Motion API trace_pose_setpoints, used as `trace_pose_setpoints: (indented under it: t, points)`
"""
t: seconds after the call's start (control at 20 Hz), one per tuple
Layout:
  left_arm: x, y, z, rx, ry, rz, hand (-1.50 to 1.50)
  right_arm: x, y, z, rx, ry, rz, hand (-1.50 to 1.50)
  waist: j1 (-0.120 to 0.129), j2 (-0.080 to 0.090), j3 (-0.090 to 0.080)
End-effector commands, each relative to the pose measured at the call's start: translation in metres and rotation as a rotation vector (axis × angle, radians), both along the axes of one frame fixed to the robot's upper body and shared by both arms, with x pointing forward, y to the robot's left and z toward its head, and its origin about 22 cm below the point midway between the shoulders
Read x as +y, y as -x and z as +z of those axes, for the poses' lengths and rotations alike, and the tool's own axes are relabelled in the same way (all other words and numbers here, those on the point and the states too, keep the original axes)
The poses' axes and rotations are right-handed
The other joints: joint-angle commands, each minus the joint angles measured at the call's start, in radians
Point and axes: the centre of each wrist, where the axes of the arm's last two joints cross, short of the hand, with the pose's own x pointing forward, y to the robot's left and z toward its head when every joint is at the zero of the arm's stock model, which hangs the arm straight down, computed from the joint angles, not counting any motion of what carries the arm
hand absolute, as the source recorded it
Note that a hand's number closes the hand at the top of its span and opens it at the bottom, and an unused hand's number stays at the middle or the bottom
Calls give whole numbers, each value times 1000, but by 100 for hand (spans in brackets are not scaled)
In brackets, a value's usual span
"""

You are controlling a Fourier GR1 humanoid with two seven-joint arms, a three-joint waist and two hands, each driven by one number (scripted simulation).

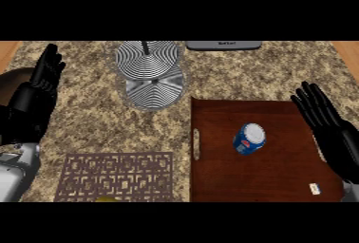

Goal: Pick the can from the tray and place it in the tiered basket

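A blue can (249,138) with a pale top stands near the middle of the dark brown wooden tray (280,175) at the lower right of the head view. The tiered basket (149,71), made of silver wire rings around a dark centre post, stands at the back centre of the granite counter. My right hand (319,110) is open over the tray's right edge, fingers straight, to the right of the can and apart from it. At the left edge my left hand (42,78) rests open with fingers up.
A brown patterned mat (116,176) lies at the front left, with a small yellow-green thing (107,200) at its lower edge. A grey appliance (223,44) sits at the back edge. A small white piece (314,189) lies on the tray's front right corner.
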Motion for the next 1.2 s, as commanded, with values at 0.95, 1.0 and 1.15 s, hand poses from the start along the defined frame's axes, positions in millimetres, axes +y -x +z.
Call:
trace_pose_setpoints:
  t: [0.95,1.0,1.15]
  points:
    - [-26,32,-137,282,206,-259,0,132,-53,74,-100,571,194,-150,13,-24,3]
    - [-25,29,-130,277,197,-260,0,123,-57,79,-105,708,185,-150,13,-28,2]
    - [-23,34,-136,278,198,-239,0,105,-57,100,-56,1040,202,-150,10,-34,-1]
